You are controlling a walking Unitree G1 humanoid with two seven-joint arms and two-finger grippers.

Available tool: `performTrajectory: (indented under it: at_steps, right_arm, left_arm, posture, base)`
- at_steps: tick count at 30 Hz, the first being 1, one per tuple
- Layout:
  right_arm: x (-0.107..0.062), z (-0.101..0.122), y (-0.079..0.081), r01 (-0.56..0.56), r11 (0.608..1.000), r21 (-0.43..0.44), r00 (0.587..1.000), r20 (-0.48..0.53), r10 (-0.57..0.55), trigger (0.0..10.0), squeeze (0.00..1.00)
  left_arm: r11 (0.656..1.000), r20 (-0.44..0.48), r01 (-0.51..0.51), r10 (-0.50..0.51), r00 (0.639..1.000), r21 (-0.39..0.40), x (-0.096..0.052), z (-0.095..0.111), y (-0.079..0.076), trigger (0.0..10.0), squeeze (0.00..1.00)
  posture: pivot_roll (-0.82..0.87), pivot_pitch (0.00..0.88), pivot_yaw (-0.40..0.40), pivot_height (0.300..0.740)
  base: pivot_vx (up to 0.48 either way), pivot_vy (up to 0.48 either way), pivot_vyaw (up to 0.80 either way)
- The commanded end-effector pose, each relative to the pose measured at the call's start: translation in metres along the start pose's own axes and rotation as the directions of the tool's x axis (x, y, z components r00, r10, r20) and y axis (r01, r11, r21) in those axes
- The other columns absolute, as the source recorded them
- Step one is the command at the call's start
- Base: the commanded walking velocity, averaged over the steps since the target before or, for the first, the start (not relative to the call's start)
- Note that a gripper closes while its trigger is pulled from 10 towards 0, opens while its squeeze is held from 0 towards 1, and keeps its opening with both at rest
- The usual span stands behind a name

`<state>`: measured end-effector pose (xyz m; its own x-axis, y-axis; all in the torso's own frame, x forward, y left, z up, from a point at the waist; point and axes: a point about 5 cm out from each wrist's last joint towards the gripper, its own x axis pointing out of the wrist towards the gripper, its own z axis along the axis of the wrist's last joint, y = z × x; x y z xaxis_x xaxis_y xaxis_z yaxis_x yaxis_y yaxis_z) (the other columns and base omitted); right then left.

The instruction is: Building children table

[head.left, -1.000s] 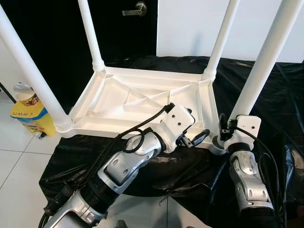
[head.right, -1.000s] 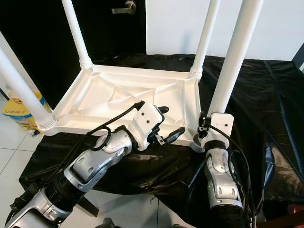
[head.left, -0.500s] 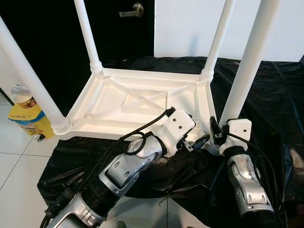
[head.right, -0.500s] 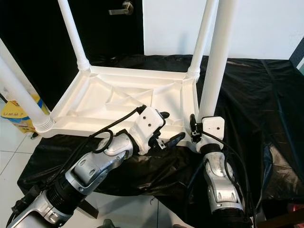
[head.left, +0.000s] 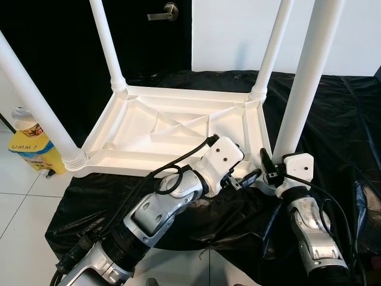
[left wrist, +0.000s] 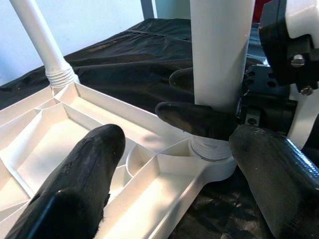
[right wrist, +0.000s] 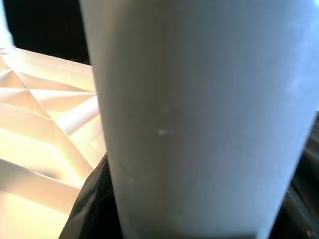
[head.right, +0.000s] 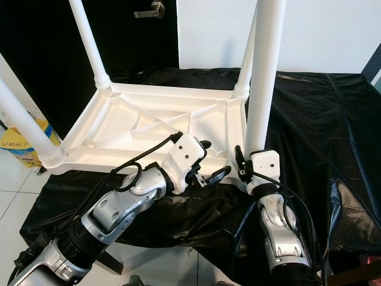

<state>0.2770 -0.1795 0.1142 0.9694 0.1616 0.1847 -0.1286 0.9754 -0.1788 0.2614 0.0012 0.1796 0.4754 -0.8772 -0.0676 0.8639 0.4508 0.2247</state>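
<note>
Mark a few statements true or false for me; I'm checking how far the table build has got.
1. The tabletop lies upside down. True.
2. The right claw grips the near right leg. True.
3. The left claw is shut on a leg. False: it is open beside the tabletop's near right corner.
4. The tabletop rests on a red cloth. False: the cloth is black.
5. A yellow bag stands to the left. True.

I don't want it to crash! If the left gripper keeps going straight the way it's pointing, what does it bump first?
Probably the right gripper's finger in front of the near-right table leg: the left gripper points at it, fingers spread, just above the tabletop corner socket.
</note>
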Motion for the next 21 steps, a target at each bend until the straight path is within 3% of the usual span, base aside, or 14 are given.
performTrajectory:
  at_steps: [1,4,13,21]
  right_arm:
    - [-0.011,-0.023,0.008,-0.038,0.998,0.049,0.992,-0.117,0.044,10.0,0.00]
    - [-0.011,-0.027,0.010,-0.058,0.985,0.165,0.989,-0.121,0.079,10.0,0.00]
    - [-0.011,-0.033,0.006,0.019,0.968,0.252,0.983,-0.180,0.028,10.0,0.00]
    - [-0.015,-0.040,0.004,0.046,0.965,0.260,0.976,-0.219,0.013,10.0,0.00]
  left_arm:
    - [0.996,-0.006,0.086,-0.086,0.996,0.008,-0.002,0.001,-0.005,10.0,0.00]
    - [0.996,-0.004,0.088,-0.088,0.996,0.013,-0.002,0.002,-0.005,10.0,0.00]
    - [0.996,-0.001,0.093,-0.093,0.996,0.017,-0.002,0.004,-0.005,10.0,0.00]
    - [0.995,-0.001,0.097,-0.097,0.995,0.021,-0.002,0.004,-0.005,10.0,0.00]
  posture:
    - [-0.04,0.040,0.016,0.740]
    - [-0.03,0.038,0.016,0.740]
    - [-0.04,0.030,0.019,0.740]
    - [-0.04,0.025,0.022,0.740]
  base:
    - [0.000,0.000,0.00]
    - [0.000,0.000,0.00]
    - [0.000,0.000,0.00]
    - [0.000,0.000,0.00]
